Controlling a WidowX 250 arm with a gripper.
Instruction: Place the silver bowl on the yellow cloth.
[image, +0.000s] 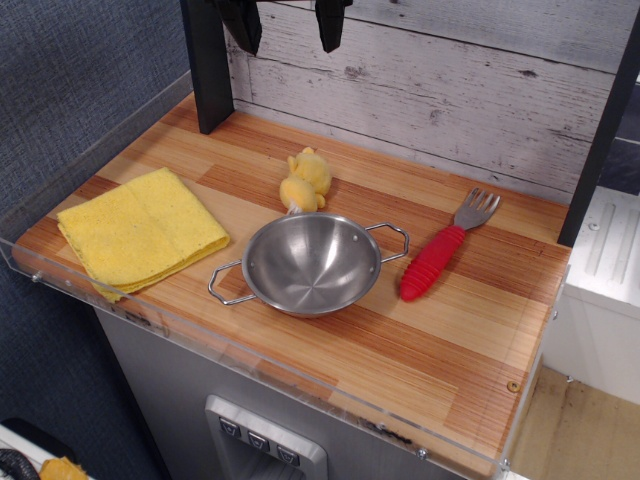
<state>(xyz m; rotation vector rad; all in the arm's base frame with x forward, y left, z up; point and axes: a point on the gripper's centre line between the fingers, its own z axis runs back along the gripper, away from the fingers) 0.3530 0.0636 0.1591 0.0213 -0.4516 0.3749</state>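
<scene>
The silver bowl (312, 263) sits upright and empty on the wooden tabletop near the front middle, with a wire loop handle on each side. The yellow cloth (140, 231) lies folded flat at the left of the table, apart from the bowl. My gripper (287, 24) hangs high at the top of the view, above the back of the table, well above and behind the bowl. Its two dark fingers stand apart and hold nothing.
A small yellow plush toy (306, 181) lies just behind the bowl. A fork with a red handle (445, 247) lies to the bowl's right. A dark post (207, 65) stands at the back left. A clear rim (250, 345) runs along the table's front edge.
</scene>
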